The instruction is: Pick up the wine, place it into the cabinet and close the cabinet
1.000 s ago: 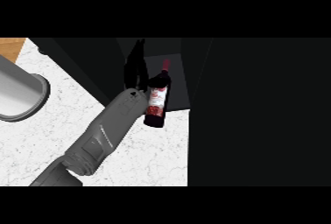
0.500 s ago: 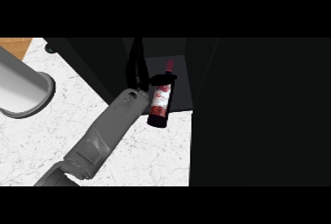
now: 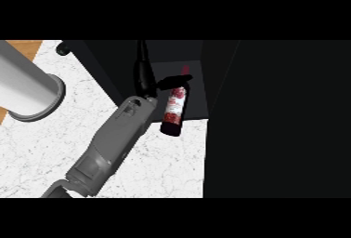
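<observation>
The wine bottle [image 3: 173, 109], dark with a red and white label, stands upright, in front of the dark cabinet's [image 3: 194, 56] opening. My left hand [image 3: 145, 79] comes up from the lower left on a grey forearm. Its thumb crosses the bottle's neck but the hand is open. The bottle's base rests on the white marble counter [image 3: 158, 167]. The fingers are hard to tell apart from the black cabinet behind them. My right hand does not show.
A grey cylinder [image 3: 26, 88] stands on the counter at the left. A large black surface [image 3: 288, 121] fills the right half of the view, from top to bottom. A strip of wood [image 3: 29, 47] shows at the upper left.
The view has shifted slightly, but the bottle still stands where it was; the left hand has not yet lifted it.
</observation>
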Robot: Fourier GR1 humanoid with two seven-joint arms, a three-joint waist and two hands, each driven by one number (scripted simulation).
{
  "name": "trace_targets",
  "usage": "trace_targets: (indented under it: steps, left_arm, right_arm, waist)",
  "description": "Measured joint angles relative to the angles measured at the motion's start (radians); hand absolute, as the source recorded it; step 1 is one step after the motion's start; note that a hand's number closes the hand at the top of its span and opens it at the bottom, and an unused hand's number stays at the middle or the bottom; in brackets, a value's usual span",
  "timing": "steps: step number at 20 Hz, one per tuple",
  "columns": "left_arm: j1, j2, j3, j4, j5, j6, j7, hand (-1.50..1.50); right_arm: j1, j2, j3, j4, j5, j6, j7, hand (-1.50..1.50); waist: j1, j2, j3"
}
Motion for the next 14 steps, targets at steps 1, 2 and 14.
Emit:
trace_targets:
  steps: [1,2,14]
  left_arm:
    - [0.009,0.000,0.003,-0.012,0.016,-0.015,-0.019,-1.50]
    - [0.019,0.000,-0.013,-0.036,0.037,-0.018,-0.024,-1.50]
    - [0.195,0.000,-0.142,-0.313,0.097,-0.100,-0.033,-1.50]
  right_arm:
    - [0.010,-0.005,0.000,-0.002,0.000,0.001,-0.001,-1.50]
    - [-0.002,-0.002,0.004,-0.002,0.001,-0.009,0.009,-1.50]
    - [-0.026,-0.006,0.008,-0.012,0.018,-0.069,0.037,-1.50]
  waist:
    - [0.004,-0.001,0.000]
    - [0.008,-0.002,0.000]
    - [0.056,-0.015,0.002]
